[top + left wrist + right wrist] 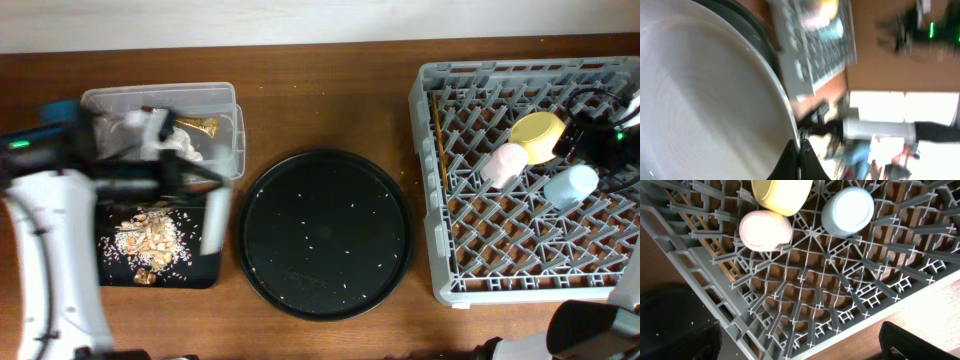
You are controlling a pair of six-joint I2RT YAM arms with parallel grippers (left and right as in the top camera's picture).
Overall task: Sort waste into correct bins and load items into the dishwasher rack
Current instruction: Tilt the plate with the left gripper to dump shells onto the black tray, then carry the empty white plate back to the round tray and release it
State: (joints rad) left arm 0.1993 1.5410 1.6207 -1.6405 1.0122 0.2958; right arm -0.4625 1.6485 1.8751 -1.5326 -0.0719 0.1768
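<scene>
Plate [705,100] is filling the left wrist view; left gripper [799,156] is clamping its rim. Overhead, I'm seeing it hanging tilted over the black tray [205,272], scraps [150,235] lying there, napkin [180,143] and wrapper [203,127] sitting in the tub [238,120]. Right wrist: bowl [780,195], pink cup [765,230], blue cup [847,211] and chopsticks [705,240] are sitting in the rack [695,255]; right gripper [800,342] is hanging wide, empty. I'm judging only the plate left to load.

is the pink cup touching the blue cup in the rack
Apart. The right wrist view shows bare dishwasher rack pegs between the pink cup and the light blue cup.
</scene>
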